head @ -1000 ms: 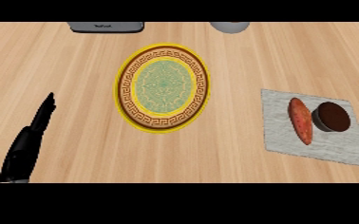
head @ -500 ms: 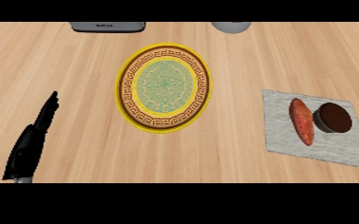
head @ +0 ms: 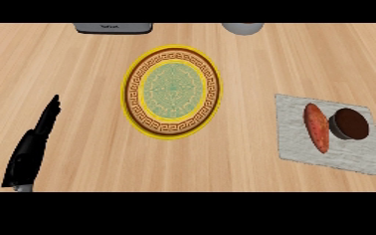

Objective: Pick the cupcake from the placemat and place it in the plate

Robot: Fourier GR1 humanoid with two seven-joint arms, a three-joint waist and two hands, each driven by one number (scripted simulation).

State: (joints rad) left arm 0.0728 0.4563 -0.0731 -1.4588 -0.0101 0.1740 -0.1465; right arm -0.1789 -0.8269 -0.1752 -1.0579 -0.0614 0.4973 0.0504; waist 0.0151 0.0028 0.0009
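Grasp step not yet begun: cupcake (head: 349, 124) on placemat (head: 294, 132) beside red vegetable (head: 317, 128), plate (head: 130, 92) bare, left hand (head: 33, 144) straight-fingered, holding nothing, right hand unseen; next probably a reach to the cupcake.

cupcake (head: 349, 124): dark-topped, we see it upright on the placemat (head: 294, 129)
placemat: grey, right side
plate (head: 171, 90): yellow-rimmed, patterned, centre

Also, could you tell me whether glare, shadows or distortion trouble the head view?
Head view: even light, no glare on the counter; no strong shadow by the plate, which looks taller than wide; the cupcake on the placemat is unshaded.
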